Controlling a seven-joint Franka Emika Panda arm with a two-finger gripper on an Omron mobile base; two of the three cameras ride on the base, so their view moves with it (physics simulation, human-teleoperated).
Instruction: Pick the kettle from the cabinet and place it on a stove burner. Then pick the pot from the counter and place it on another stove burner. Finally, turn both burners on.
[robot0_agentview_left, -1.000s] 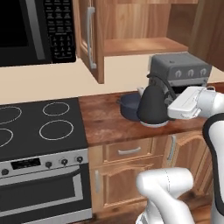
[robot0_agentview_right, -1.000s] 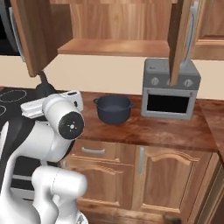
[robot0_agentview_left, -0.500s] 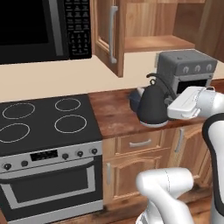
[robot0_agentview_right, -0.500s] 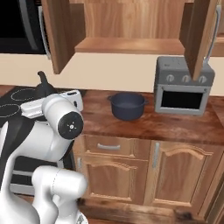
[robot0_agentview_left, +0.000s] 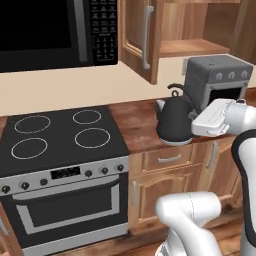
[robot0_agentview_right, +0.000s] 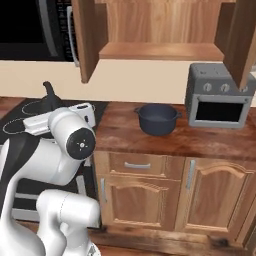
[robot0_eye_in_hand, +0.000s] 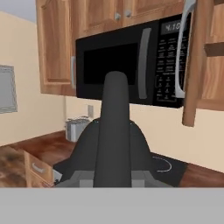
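Nearest, at the right edge of the left base view, the white arm ends in the tool (robot0_agentview_left: 192, 122), closed on the black kettle (robot0_agentview_left: 174, 120) by its arched handle, as the hand view shows with the handle (robot0_eye_in_hand: 114, 131) rising up the middle of the frame. Kettle and tool sit centre right of the left base view, over the reddish-brown worktop (robot0_agentview_left: 135, 120), just right of the black glass cooktop (robot0_agentview_left: 60, 140). White burner rings mark the cooktop at centre left; the smallest ring (robot0_agentview_left: 86, 116) lies at its far right corner. Beyond, in the right base view, the dark pot (robot0_agentview_right: 157, 119) stands on the worktop at frame centre, left of a grey toaster oven (robot0_agentview_right: 218, 102). Farthest, along the upper edge, the open wooden cabinet (robot0_agentview_right: 165, 50) shows a bare shelf.
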